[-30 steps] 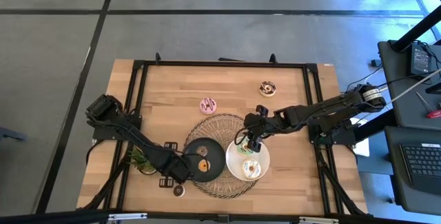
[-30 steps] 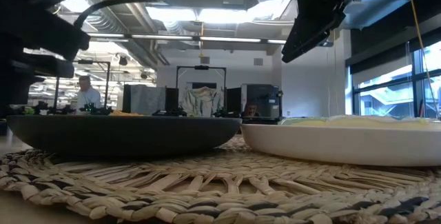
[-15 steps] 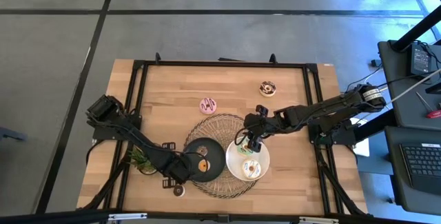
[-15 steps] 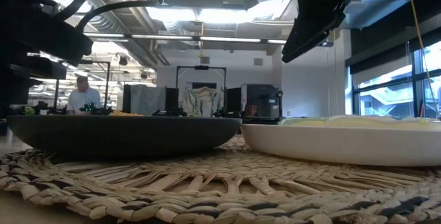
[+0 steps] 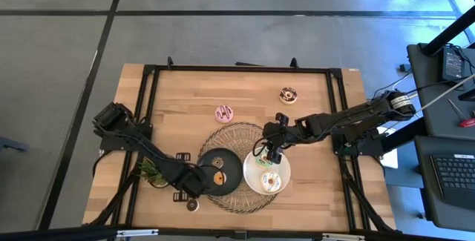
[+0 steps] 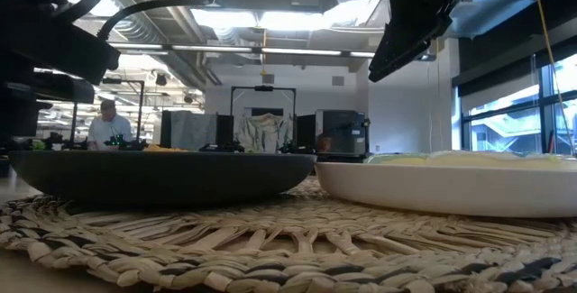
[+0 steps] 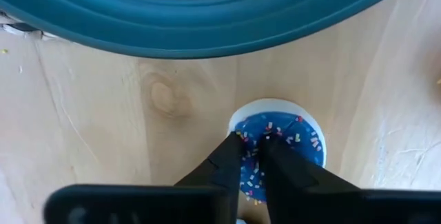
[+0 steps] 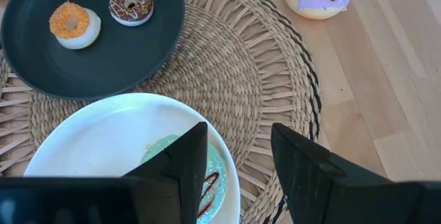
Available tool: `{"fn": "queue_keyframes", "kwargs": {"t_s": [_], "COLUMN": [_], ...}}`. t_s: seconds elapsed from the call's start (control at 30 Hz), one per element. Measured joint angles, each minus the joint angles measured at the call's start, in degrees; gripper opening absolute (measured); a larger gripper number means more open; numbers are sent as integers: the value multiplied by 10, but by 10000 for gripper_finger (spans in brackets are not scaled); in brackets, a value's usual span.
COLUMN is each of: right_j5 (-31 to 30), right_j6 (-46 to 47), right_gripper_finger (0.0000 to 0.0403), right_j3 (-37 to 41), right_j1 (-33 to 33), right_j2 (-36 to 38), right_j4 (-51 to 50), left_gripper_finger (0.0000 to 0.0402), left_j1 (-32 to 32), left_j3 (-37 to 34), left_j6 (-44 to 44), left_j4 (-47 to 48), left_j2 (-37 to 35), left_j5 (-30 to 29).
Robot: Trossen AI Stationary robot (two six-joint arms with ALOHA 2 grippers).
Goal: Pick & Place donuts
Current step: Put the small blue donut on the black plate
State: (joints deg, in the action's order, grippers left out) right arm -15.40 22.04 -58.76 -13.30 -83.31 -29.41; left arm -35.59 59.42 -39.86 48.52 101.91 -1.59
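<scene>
My left gripper (image 7: 252, 143) points down at the near-left rim of the black plate (image 5: 231, 165), shut on a mini donut (image 7: 300, 141) with blue sprinkled icing, which is hidden under the gripper in the high view (image 5: 192, 205). My right gripper (image 8: 238, 158) hangs open above the white plate (image 8: 89, 124), over the green donut (image 8: 215, 172), touching nothing. A cream donut (image 5: 272, 182) lies on that plate too. Orange (image 8: 71, 23) and brown (image 8: 131, 5) minis lie on the black plate. The pink donut (image 5: 224, 113) and the chocolate-and-white donut (image 5: 288, 95) lie on the bare table. My left gripper comes at the mini donut from above, pointing down. One finger (image 7: 234, 151) stands at the ring's outer rim and the other (image 7: 275, 162) over its middle, with a strip of iced ring (image 7: 252, 169) pinched between them. The donut lies flat on the wooden table.
Both plates sit side by side on a round woven mat (image 5: 241, 133). A small green plant (image 5: 152, 173) stands left of my left gripper. A black frame (image 5: 237, 69) borders the table. Bare wood lies at the far side, around the two loose donuts.
My left gripper has edged slightly toward the table's left edge beside the black plate. The right arm and the donuts have kept still.
</scene>
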Motion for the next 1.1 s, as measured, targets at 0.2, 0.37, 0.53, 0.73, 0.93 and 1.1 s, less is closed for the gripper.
{"fn": "queue_keyframes", "kwargs": {"t_s": [0.2,0.37,0.53,0.73,0.93,1.1], "right_j5": [0,0,0,0,0,0], "right_j6": [0,0,0,0,0,0], "right_gripper_finger": [163,163,163,163,163,163], "right_j3": [0,0,0,0,0,0], "right_j1": [0,0,0,0,0,0], "right_j2": [0,0,0,0,0,0], "right_j4": [0,0,0,0,0,-1], "left_gripper_finger": [6,7,5,5,5,4], "left_j1": [0,2,6,22,54,78], "left_j3": [20,65,113,151,142,131], "left_j6": [1,1,-12,-36,-19,0], "left_j4": [42,116,172,159,58,21], "left_j2": [2,2,2,1,0,2], "left_j5": [-1,-25,-51,-120,-120,-119]}}
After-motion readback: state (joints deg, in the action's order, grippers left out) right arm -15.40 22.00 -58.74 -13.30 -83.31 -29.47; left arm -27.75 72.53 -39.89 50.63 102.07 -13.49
